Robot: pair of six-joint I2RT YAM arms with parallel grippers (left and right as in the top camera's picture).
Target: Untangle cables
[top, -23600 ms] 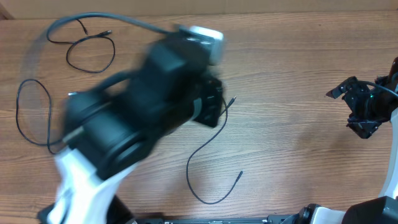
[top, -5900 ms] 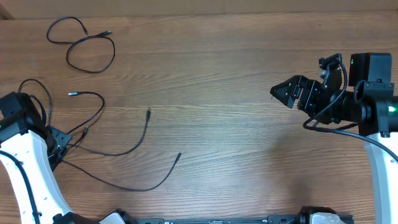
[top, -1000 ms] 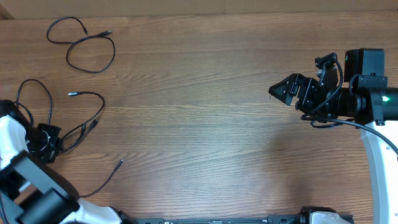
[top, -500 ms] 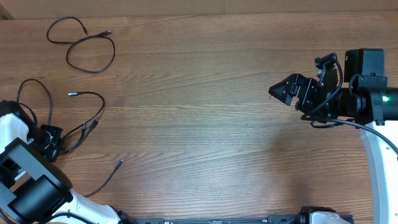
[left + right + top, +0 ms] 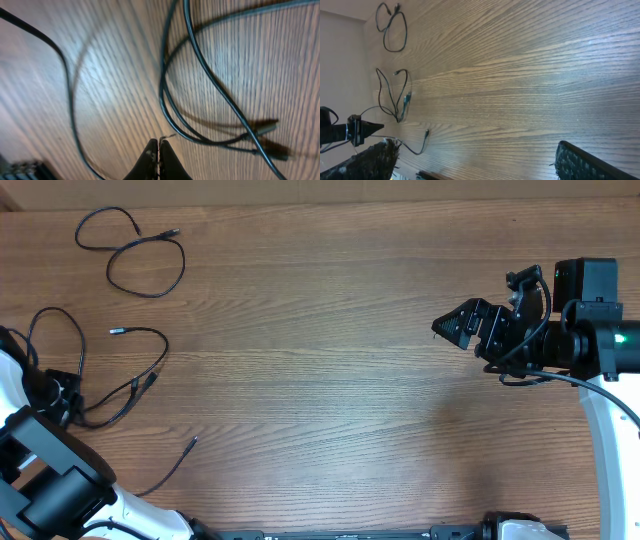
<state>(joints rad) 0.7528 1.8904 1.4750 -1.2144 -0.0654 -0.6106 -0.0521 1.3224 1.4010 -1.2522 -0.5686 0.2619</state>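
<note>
Left gripper, fingertips pressed together, hovers just above looping black cables on the table; right gripper hangs spread wide, well apart.

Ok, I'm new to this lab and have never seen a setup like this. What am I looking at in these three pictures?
This is a robot with two arms at a wooden table. The wide picture comes from a camera fixed above the table. The other two come from a camera on each wrist, looking along that arm's own fingers. The right gripper, on the right in the overhead picture, is wide open and holds nothing. The left gripper, at the left edge, has its fingers pressed together. I cannot tell whether a cord is pinched between them. Thin black cables lie on the table: one looped cable by itself in the far left corner, and a crossed group beside the left gripper. The job is to untangle them.
</note>
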